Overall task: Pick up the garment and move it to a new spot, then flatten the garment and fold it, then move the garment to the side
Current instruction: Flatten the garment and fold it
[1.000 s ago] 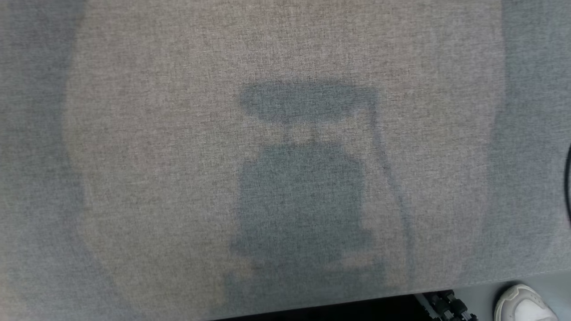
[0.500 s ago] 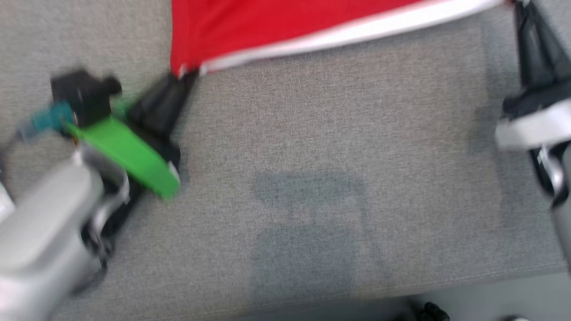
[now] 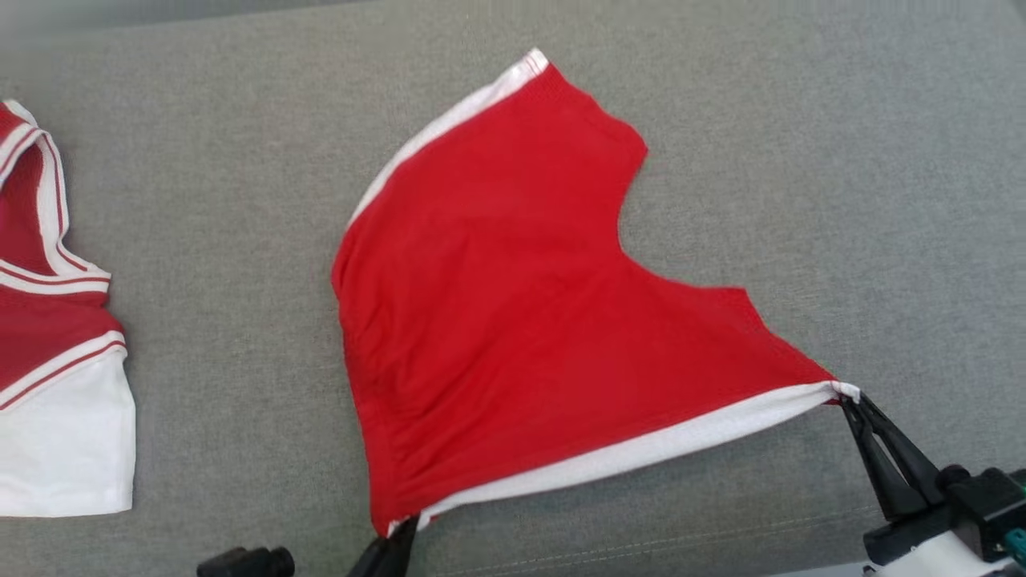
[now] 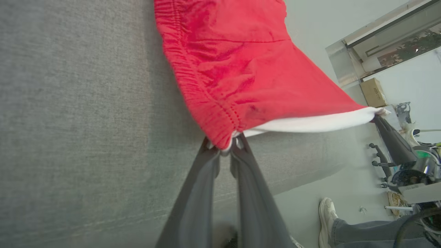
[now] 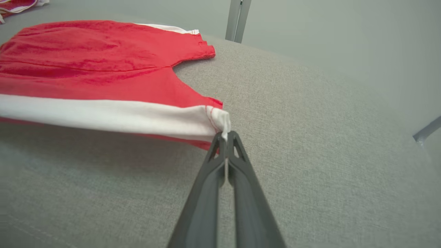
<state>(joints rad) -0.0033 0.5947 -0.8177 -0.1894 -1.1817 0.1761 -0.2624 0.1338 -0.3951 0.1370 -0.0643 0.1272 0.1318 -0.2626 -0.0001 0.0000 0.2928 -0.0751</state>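
Garment (image 3: 513,304): red shorts, white side stripe, spread on grey table (image 3: 842,160).
Left hand (image 4: 225,144): pinched tight on waistband corner.
Right hand (image 5: 224,136): pinched tight on striped hem corner.

shorts (image 3: 513,304) centred on fabric surface (image 3: 200,200), another garment (image 3: 56,361) far left

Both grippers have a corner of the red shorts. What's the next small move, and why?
Probably lower both together, keeping the white-striped edge taut. The left gripper and right gripper pinch its two ends, and that edge looks raised above the grey surface while the rest of the shorts lies spread on it.
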